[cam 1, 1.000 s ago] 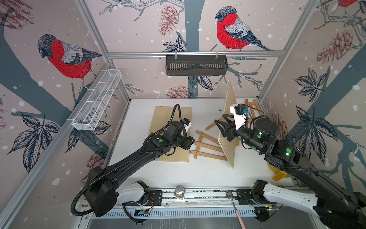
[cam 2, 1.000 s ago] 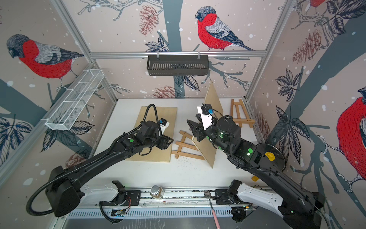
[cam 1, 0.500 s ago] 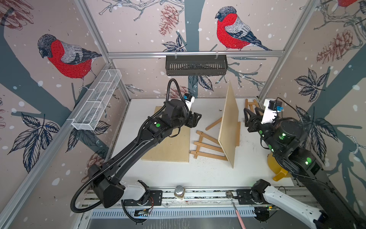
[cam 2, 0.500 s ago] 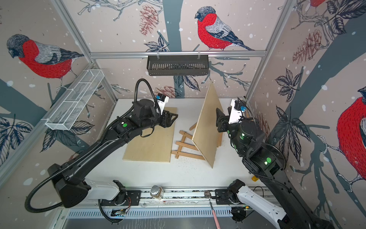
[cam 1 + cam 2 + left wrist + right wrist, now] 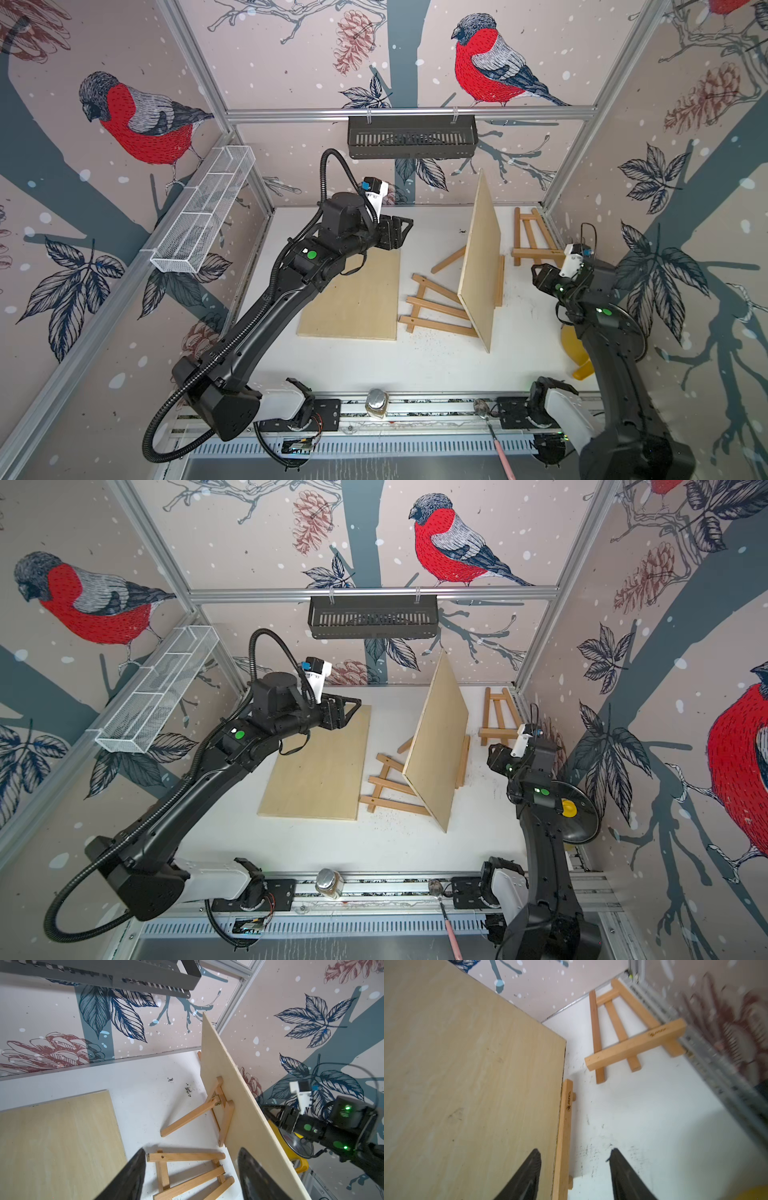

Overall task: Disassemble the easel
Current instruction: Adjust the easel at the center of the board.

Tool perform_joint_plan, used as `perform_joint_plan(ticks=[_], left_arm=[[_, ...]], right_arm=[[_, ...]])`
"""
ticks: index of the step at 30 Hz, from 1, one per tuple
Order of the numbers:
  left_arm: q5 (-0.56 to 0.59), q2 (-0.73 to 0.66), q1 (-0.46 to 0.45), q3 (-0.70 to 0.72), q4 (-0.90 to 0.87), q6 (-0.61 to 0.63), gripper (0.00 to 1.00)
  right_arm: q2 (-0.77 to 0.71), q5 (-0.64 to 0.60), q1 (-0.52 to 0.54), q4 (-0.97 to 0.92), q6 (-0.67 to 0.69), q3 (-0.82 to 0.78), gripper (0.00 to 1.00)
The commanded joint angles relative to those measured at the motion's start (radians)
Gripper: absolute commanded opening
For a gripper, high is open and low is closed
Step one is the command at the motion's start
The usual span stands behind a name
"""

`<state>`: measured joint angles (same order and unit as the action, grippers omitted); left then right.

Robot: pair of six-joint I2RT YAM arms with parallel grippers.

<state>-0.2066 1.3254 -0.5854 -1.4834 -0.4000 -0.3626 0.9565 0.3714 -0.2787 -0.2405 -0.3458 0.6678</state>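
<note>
The standing easel (image 5: 220, 1103) is at mid-table, toward the right side, and almost hidden behind the plywood panel (image 5: 482, 266) that leans on it, bottom edge sitting on the ledge (image 5: 564, 1126). The panel looks thin, stiff and light, with smooth faces that would slide under a flat push. I'd pinch it across its thickness at the top or a side edge and lift it straight off, since it seems only to rest there. The easel itself is slim wooden sticks, light and rigid apart from the hinge, so any rail would make a good grip.

The left gripper (image 5: 395, 235) hangs over the far edge of a second panel (image 5: 353, 303) lying flat on the table (image 5: 415, 365), jaws apart and empty. The right gripper (image 5: 540, 276) is moving through the open space to the right of the leaning panel, also spread with nothing in it.

Only the left wrist view clearly shows the prop leg's hinge. Only the right wrist view shows the ledge's stamped front. The top views add a folded easel (image 5: 432, 307) and a third easel (image 5: 530, 237) lying flat.
</note>
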Motion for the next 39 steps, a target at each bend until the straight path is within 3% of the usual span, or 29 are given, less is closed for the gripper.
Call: perform_joint_plan(ticks=[1, 10, 22, 39], left_arm=[[0.001, -0.012, 0.006, 0.009, 0.055, -0.025, 0.7], [0.056, 0.025, 0.014, 0.018, 0.084, -0.059, 0.7], [0.056, 0.089, 0.015, 0.014, 0.135, -0.004, 0.71], [0.025, 0.124, 0.03, -0.059, 0.065, 0.055, 0.71]], right_arm=[[0.064, 0.162, -0.009, 0.155, -0.056, -0.029, 0.55], [0.248, 0.176, 0.001, 0.239, -0.053, -0.067, 0.51], [0.462, 0.156, 0.091, 0.344, -0.07, -0.046, 0.48], [0.698, 0.184, 0.152, 0.35, 0.019, 0.091, 0.16]])
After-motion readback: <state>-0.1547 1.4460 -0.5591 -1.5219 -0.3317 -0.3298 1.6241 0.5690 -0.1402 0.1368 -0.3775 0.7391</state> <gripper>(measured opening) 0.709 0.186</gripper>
